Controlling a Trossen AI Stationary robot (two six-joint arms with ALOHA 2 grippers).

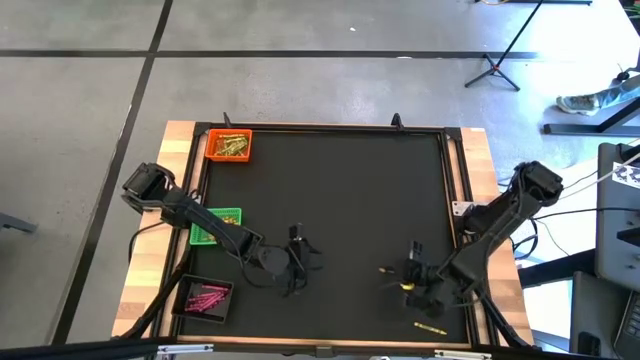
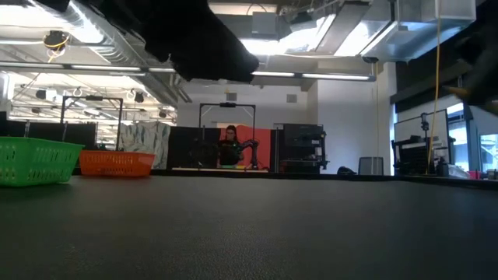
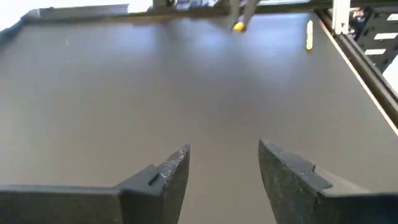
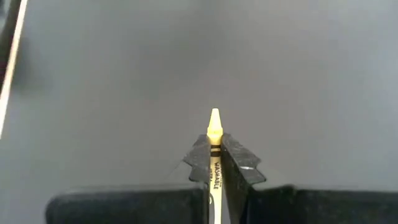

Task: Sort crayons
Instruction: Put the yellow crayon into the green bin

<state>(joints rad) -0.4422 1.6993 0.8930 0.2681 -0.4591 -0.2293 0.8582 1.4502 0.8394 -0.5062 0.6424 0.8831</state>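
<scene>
My right gripper (image 4: 214,142) is shut on a yellow crayon (image 4: 214,127) over the black mat's near right part (image 1: 412,283). My left gripper (image 3: 224,154) stands open over the mat's near middle (image 1: 300,256), with nothing between its fingers. A loose yellow crayon (image 1: 430,327) (image 3: 309,34) lies flat on the mat near the front right corner. My right gripper pinches the yellow crayon's wrapped shaft (image 4: 216,167) between its two fingers, close behind the tip. The crayon lies along the fingers, and its pointed tip (image 4: 214,121) sticks out past the fingertips. The fingers slant down toward the mat.
Three small trays stand along the mat's left side: an orange tray (image 1: 229,146) with yellow-gold crayons at the far corner, a green tray (image 1: 215,225) in the middle, and a black tray (image 1: 205,298) with pink crayons near the front. A raised frame (image 1: 455,200) borders the mat.
</scene>
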